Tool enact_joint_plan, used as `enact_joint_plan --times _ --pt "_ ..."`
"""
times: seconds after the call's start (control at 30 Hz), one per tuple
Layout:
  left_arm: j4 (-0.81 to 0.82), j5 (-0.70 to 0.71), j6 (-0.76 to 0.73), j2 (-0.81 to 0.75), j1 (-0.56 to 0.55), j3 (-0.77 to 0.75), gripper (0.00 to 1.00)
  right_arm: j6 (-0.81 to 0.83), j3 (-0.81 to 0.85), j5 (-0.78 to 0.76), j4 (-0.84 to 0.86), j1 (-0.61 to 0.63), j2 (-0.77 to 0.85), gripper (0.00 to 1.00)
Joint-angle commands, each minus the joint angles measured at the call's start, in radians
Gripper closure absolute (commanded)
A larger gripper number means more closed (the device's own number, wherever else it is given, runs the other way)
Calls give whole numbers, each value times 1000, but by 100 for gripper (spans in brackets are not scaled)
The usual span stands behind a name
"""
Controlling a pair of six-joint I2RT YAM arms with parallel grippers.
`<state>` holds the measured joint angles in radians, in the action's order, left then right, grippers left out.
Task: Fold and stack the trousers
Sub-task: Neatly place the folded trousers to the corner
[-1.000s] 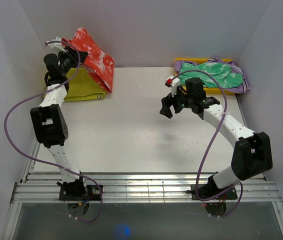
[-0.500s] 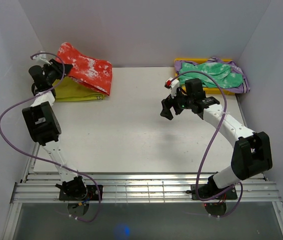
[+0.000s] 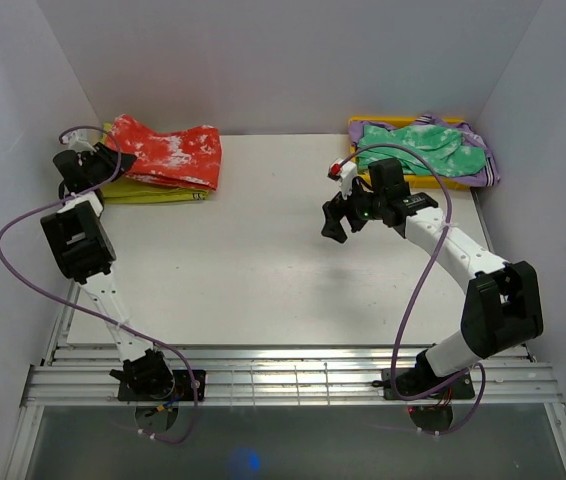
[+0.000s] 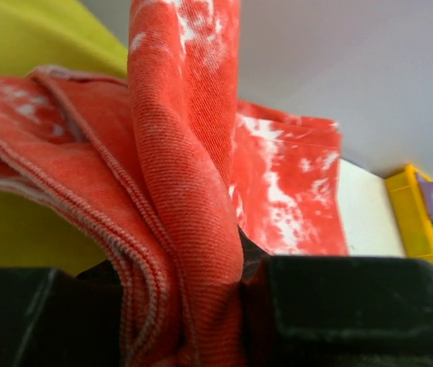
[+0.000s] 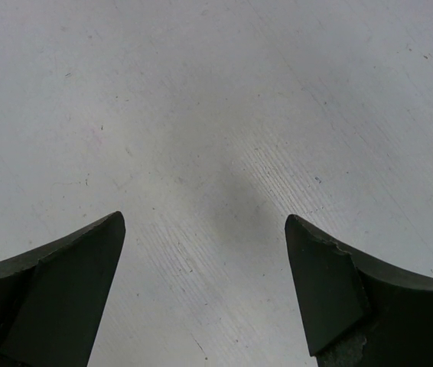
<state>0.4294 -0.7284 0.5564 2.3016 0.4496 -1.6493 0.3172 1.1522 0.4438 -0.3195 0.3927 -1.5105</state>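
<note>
Clamped on the trousers (image 3: pixel 168 152), my left end effector (image 3: pixel 111 164) has laid them down onto the yellow cloth (image 3: pixel 153 191), so stacking looks nearly done; my right end effector (image 3: pixel 335 216) hangs apart.

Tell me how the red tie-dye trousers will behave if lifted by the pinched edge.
Likely floppy: the trousers bunch into soft folds in the left gripper, so they would probably drape and sag. Probably not slippery: the weave looks ribbed and matte. Pushing would likely wrinkle them over the yellow cloth rather than slide them.
</note>
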Motion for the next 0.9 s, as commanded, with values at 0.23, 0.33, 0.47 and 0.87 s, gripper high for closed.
enact_joint_plan --times 0.23,0.33,0.47,0.87 --pt "-279 219 -213 13 38 -138 32 36 99 1 -55 -6 -1 10" --pt "-392 276 -257 -11 38 -211 15 36 106 6 -59 -6 10 10" --pt "-419 383 -318 -122 37 -158 3 39 100 13 -58 -6 32 10" --pt "-856 374 -683 -451 -9 -136 2 112 72 -88 -139 -40 101 10"
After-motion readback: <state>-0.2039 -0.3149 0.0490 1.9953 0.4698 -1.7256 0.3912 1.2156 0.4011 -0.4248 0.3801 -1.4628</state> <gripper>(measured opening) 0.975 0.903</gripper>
